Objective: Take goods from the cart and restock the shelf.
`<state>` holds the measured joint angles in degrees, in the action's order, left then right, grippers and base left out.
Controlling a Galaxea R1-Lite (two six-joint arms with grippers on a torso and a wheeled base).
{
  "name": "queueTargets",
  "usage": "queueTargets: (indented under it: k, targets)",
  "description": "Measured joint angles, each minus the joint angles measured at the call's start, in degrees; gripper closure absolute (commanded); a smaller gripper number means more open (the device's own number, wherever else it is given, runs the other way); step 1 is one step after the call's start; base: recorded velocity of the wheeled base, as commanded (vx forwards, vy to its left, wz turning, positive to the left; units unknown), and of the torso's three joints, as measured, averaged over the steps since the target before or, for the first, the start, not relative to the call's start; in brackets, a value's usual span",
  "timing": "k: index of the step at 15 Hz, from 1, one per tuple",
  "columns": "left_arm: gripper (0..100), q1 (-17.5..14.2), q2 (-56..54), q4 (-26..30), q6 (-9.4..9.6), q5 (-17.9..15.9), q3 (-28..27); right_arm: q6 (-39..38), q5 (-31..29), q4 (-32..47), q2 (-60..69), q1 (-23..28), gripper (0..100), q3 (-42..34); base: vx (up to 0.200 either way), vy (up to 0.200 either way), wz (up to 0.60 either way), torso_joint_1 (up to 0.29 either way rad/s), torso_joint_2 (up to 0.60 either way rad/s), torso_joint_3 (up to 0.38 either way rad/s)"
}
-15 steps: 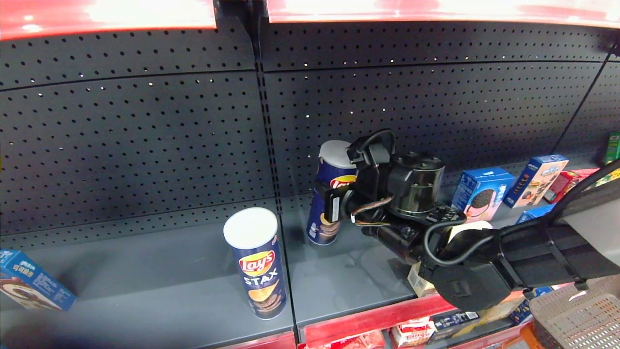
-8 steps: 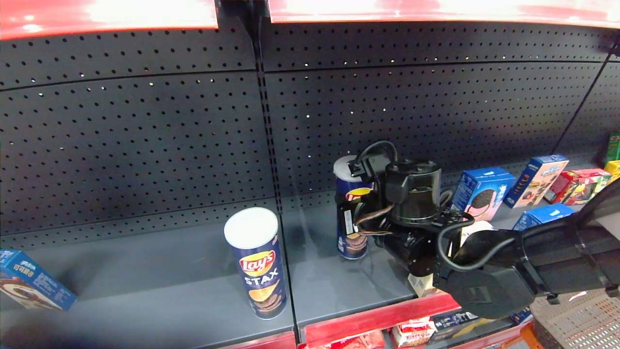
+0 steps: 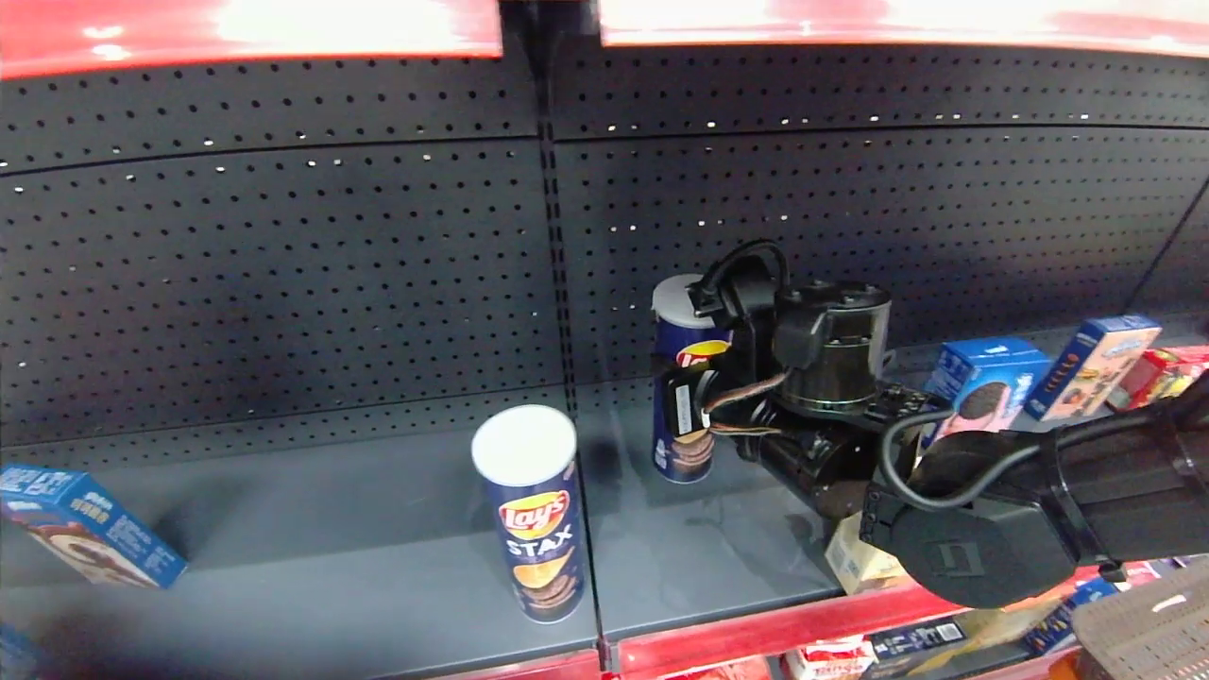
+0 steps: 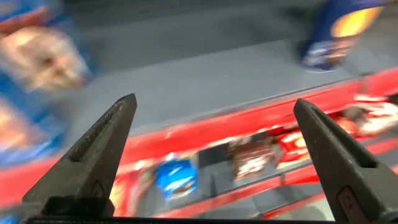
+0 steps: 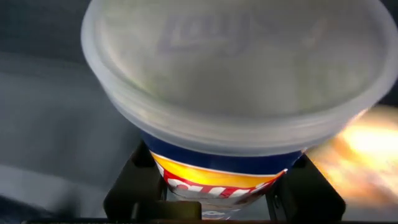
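- The chips can (image 3: 682,378) stands upright just right of the head view's centre, white lid up, its base down at the grey shelf (image 3: 331,510); whether it rests there cannot be told.
- The right gripper (image 3: 692,401) is clamped on this can's middle; in the right wrist view its black fingers (image 5: 134,183) sit either side of the can (image 5: 236,112), below the clear lid.
- A second can (image 3: 534,510) (same dark-blue design) stands lower and to the left, near the shelf's front edge, well apart from the held one.
- A blue box (image 3: 90,529) lies tilted at the far left; two blue cookie boxes (image 3: 982,378) stand at the right.
- The left gripper (image 4: 214,155) hangs with its fingers spread wide over the red rail (image 4: 249,118) and blurred goods below.
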<state>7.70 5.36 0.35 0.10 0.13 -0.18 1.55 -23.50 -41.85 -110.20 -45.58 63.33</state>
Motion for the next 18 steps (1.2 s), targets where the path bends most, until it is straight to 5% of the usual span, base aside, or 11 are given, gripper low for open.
queueTargets:
  k: [6,12,18]
  targets:
    - [0,0.06,0.0,0.0,-0.02,0.02,0.05,-0.16,0.22,0.28,0.09,0.18,100,-0.27,0.0,0.0,0.0,0.0,0.0,0.0]
    - [0,0.01,0.0,0.0,0.0,0.02,0.02,-0.49,9.08,-0.05,1.6,4.02,100,-2.39,0.0,0.0,0.0,0.0,0.0,0.0]
    - [0,0.04,0.0,0.0,-0.02,0.02,0.02,0.2,23.97,-0.18,2.29,8.62,100,-2.19,0.0,0.0,0.0,0.0,0.0,0.0]
